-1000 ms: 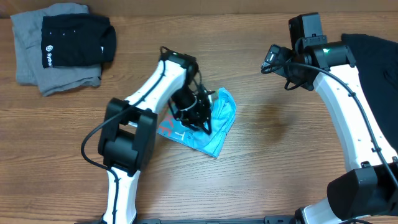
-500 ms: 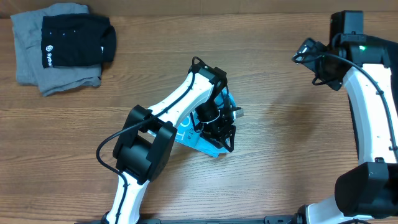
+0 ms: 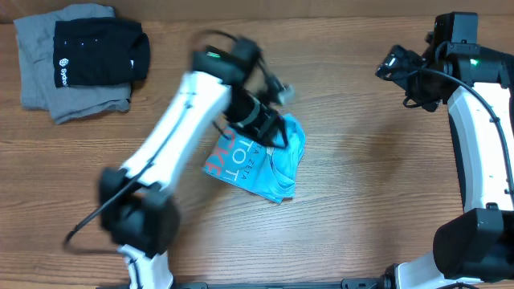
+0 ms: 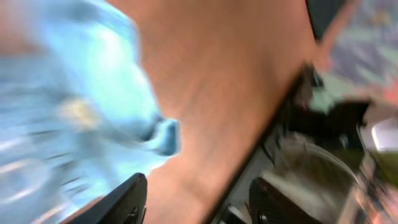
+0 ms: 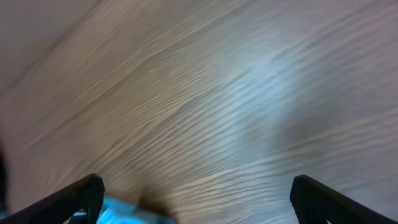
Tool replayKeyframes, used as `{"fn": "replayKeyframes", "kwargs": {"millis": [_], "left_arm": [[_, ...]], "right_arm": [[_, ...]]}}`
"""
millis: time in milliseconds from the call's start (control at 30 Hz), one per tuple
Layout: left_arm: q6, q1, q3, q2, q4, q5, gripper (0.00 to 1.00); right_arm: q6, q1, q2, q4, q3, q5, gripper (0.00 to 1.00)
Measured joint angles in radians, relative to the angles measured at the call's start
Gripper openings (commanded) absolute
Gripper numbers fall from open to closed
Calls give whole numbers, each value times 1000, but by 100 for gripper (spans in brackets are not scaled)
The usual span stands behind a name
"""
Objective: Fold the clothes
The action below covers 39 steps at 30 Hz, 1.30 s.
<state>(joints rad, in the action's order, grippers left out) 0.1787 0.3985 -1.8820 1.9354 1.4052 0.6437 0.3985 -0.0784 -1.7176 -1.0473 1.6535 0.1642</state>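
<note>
So the light blue T-shirt (image 3: 277, 164) is sitting pretty much in the middle of the tabletop (image 3: 361, 201), bunched into a compact, roughly folded packet. From overhead you can read some of the pink and white lettering on its left side. It looks kinda rumpled, not a crisp fold.

The left arm (image 3: 173, 128) reaches in from the bottom left and is really blurry in the overhead shot. Its far end hangs right over the top edge of the shirt. The left jaws are apart with nothing between them. In the left wrist view you just see bare wood in the gap, with the shirt (image 4: 68, 112) off to the left and one corner of it poking out toward the middle. That view is super smeared too, so whether a finger brushes the fabric is impossible to tell.

The right arm (image 3: 474, 136) is way over on the right side, well apart from the shirt. The right jaws are spread wide and holding nothing, just hovering above bare wood grain. A tiny sliver of blue (image 5: 127, 210) peeks in at the bottom of that wrist view.

Up in the far left corner there's a folded grey garment (image 3: 36, 72) with a folded black garment (image 3: 96, 52) lying on top of it, a small white logo showing on the black one.
</note>
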Motion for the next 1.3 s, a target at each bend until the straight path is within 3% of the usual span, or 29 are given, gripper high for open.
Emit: {"fn": "replayKeyframes", "kwargs": {"millis": [300,500,733,1067,1300], "left_arm": [[-254,-229,-4,-66,0,-254,72],[-290,-249,43,-50,1,-297,74],[-303,-249,86,-48,0,-322,75],[-304,-249,89,-48,-6,-340,76],[-304,-249,89,-48,-7,-342,77]], "right_arm": [[-66,186,-8,8,-7,123,98],[-25,312,-107,57,-8,135,89],[9,383,-260,61,-15,132,85],[21,414,-307,63,-19,119,50],[22,414,-328,13,-19,79,5]]}}
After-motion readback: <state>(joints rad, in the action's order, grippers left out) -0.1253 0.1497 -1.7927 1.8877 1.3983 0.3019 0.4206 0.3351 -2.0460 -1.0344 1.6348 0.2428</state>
